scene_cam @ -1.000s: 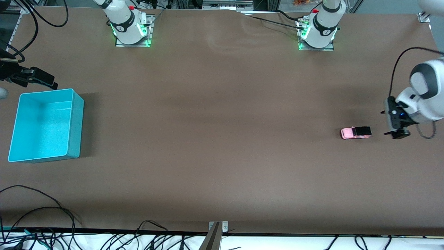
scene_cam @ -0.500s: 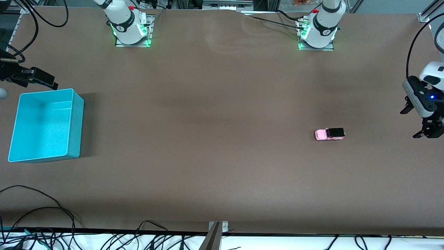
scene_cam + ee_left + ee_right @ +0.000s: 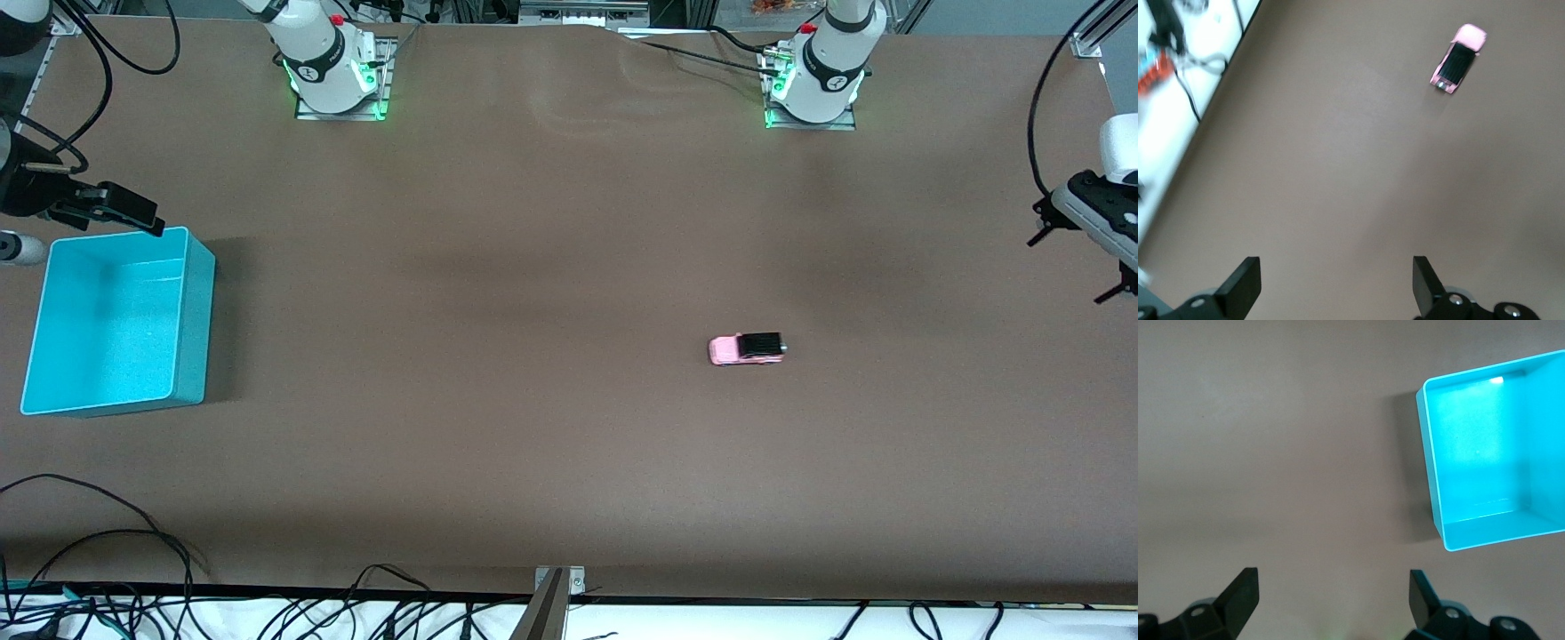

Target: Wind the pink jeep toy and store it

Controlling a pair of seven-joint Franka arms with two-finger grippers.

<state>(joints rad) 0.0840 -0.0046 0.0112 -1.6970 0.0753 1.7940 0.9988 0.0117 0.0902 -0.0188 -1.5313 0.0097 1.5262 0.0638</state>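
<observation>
Pink jeep toy (image 3: pixel 747 348) on table (image 3: pixel 551 427)

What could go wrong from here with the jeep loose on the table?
1. The pink jeep toy sits free on the table; neither gripper holds it, so it could roll where neither arm grabs it easily.
2. The turquoise bin is at the right arm's end, well away from the jeep; the carry is long.
3. The open left gripper hangs near the table's edge, and the open right gripper waits by the bin.

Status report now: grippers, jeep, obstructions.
Left gripper open, empty, at left arm's table end. Right gripper open beside turquoise bin. Pink jeep toy loose on table, unobstructed.
</observation>
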